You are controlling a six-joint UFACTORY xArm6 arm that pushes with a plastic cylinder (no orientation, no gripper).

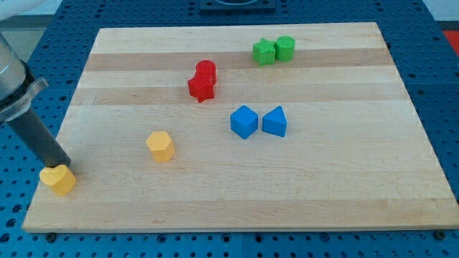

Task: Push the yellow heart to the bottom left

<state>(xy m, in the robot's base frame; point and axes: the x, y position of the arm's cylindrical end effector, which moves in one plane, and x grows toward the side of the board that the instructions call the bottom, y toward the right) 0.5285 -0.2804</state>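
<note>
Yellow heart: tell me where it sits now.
The yellow heart sits at the board's bottom-left corner in the camera view, my tip touching its upper right.

Pale wooden tabletop [344, 193] with lengthwise grain bands, resting on a blue perforated base [445, 107] dotted with regular holes, dark fixture [237, 4] at the view's top edge, even soft lighting
</note>
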